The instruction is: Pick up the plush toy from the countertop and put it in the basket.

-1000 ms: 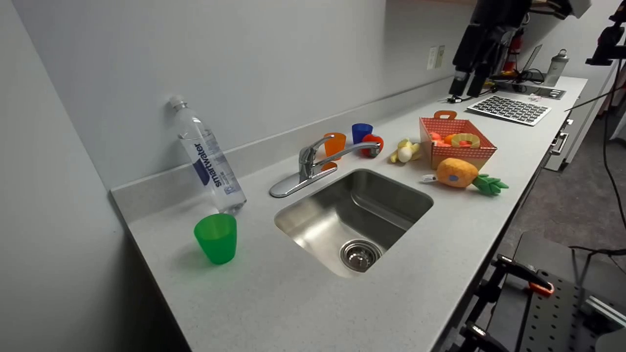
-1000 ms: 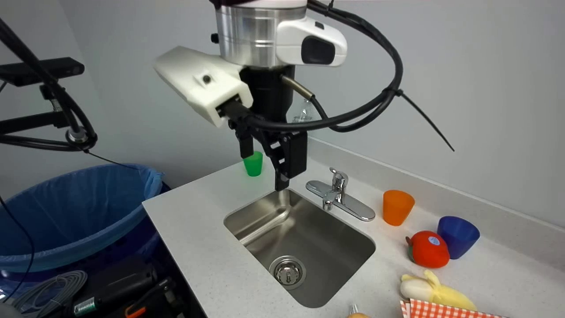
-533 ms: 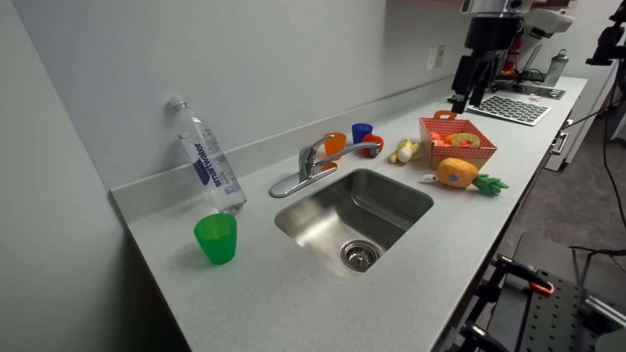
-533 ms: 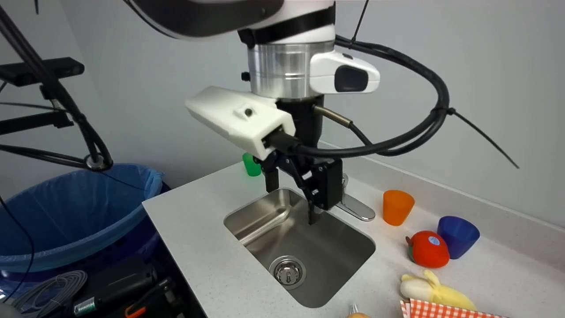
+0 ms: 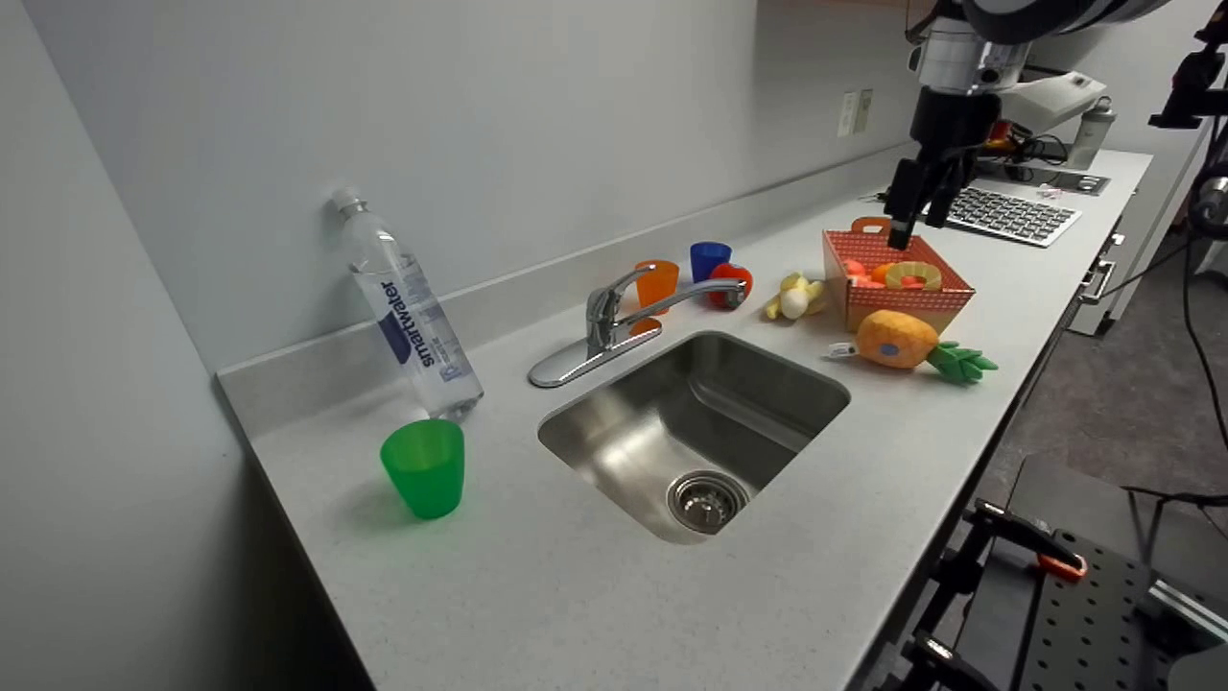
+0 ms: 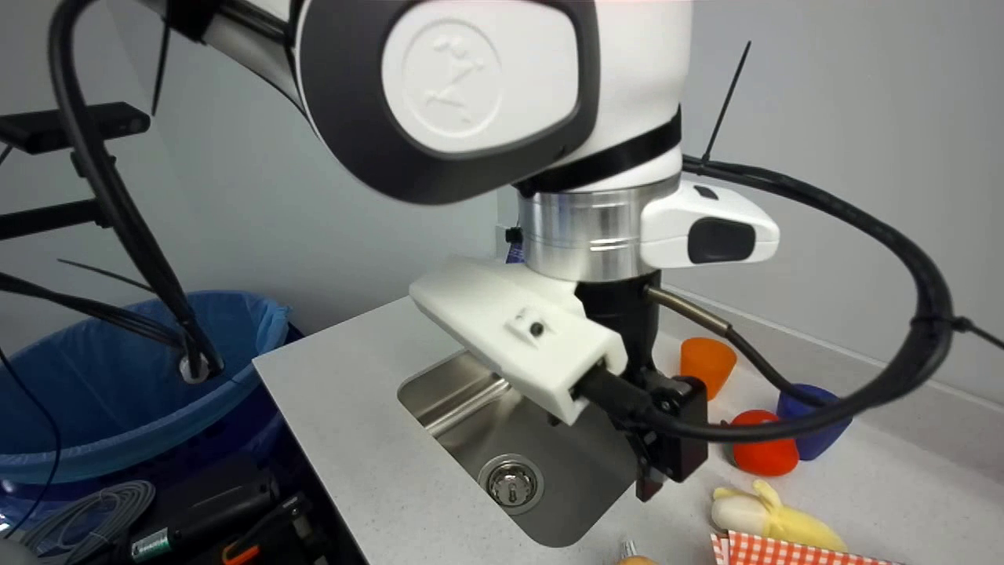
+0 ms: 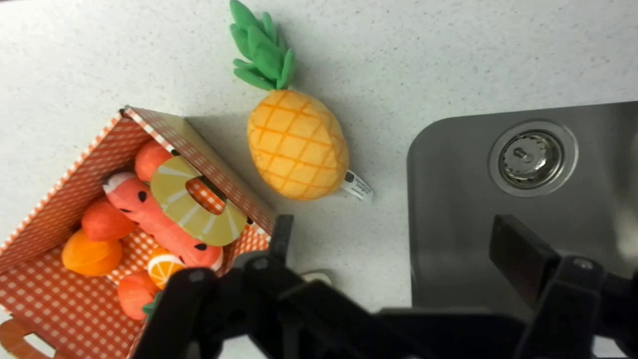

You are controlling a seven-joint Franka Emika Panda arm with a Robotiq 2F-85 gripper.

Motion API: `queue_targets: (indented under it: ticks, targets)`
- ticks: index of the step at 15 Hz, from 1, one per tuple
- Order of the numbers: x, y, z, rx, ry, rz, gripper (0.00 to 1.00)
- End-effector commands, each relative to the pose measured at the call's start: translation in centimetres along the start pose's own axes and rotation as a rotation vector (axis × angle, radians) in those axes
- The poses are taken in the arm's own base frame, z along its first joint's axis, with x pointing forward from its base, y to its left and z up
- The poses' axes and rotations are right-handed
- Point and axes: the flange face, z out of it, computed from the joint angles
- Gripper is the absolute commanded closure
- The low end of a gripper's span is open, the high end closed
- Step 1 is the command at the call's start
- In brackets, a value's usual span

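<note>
The plush toy is an orange pineapple with green leaves. It lies on its side on the pale countertop (image 5: 537,595), close beside the basket, in an exterior view (image 5: 897,339) and the wrist view (image 7: 297,144). Only its edge shows in an exterior view (image 6: 637,560). The red-checked basket (image 5: 907,309) holds several red and orange plush fruits; its wall shows in the wrist view (image 7: 45,294). My gripper (image 7: 391,224) is open and empty, above the counter. Its fingers span the basket's edge and the sink; the toy lies ahead of them. The gripper also shows in an exterior view (image 5: 917,230).
A steel sink (image 5: 652,441) with a faucet (image 5: 600,321) is beside the toy. A yellow plush banana (image 5: 795,296), a red plush (image 6: 765,455), a blue cup (image 5: 710,261) and an orange cup (image 5: 657,285) stand near the wall. A green cup (image 5: 424,470) and bottle (image 5: 413,317) are at the end.
My arm and open gripper have come down and moved from over the sink's far side toward the basket and toy. The toy, basket and other objects have not moved.
</note>
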Motion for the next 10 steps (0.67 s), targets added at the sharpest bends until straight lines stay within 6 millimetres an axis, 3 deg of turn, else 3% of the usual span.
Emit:
queue_targets:
  ticks: [1,4,10]
  targets:
    - [0.0,2.4,2.7,-0.067,-0.008,0.051,0.0]
    - [-0.4,3.4,4.8,-0.1,-0.04,0.066,0.0]
    - [-1.3,2.3,7.3,-0.086,-0.08,0.048,0.0]
